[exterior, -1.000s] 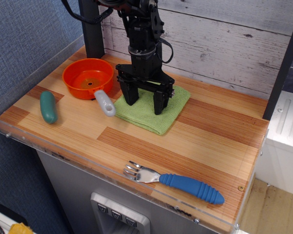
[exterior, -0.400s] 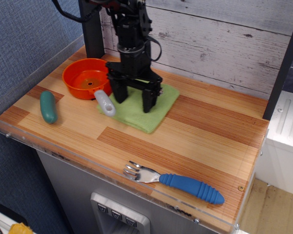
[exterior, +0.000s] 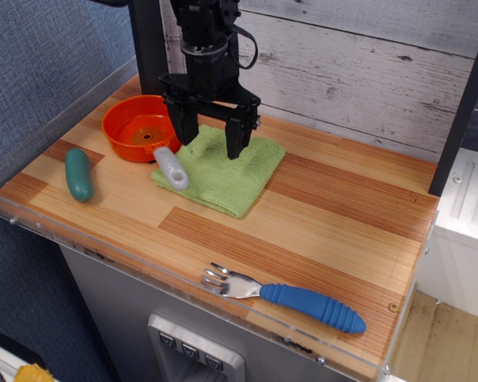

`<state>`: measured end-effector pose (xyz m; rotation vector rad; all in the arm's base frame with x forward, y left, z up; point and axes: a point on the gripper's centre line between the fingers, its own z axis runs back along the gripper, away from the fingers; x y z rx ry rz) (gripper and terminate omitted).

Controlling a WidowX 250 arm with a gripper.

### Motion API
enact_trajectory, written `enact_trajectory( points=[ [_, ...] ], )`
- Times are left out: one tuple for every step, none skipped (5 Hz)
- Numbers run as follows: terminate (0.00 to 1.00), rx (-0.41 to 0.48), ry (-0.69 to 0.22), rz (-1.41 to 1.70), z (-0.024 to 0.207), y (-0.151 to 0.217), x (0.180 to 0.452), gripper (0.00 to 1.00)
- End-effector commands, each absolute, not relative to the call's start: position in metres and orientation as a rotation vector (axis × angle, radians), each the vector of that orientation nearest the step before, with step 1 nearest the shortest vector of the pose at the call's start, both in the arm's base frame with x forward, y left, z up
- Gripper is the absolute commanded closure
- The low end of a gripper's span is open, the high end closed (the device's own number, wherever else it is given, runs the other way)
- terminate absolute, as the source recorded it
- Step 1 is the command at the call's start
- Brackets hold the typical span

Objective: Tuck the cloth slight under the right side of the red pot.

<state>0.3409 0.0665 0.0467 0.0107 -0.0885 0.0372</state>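
Wide apart, fingers (exterior: 180, 127) above cloth (exterior: 220, 171)

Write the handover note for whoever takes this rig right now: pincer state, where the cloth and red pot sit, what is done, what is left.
Pincer: open, jaws spread, holding nothing, hanging over the back-left part of the cloth.
Cloth: flat on the table, its left edge at the pot's grey handle, which overlaps the cloth's corner.
Red pot: upright at the back left, empty.
Done: cloth lies right beside the pot's right side.
Left: whether any cloth edge lies under the pot rim cannot be told from this view; check, and nudge it further under if not.
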Motion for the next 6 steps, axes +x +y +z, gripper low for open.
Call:
enact_trajectory(
  points=[
    [0.0, 0.04, -0.187, 0.011, 0.098, 0.046, 0.338, 0.0],
    [0.0, 0.028, -0.11, -0.015, 0.104, 0.037, 0.316, 0.0],
    [0.0, 0.057, -0.05, -0.027, 0.117, 0.017, 0.293, 0.0],
    [0.0, 0.025, -0.036, -0.053, 0.126, -0.005, 0.267, 0.0],
    [0.0, -0.023, -0.053, -0.072, 0.131, -0.03, 0.258, 0.0],
    [0.0, -0.031, -0.053, -0.122, 0.138, -0.047, 0.241, 0.0]
  ],
)
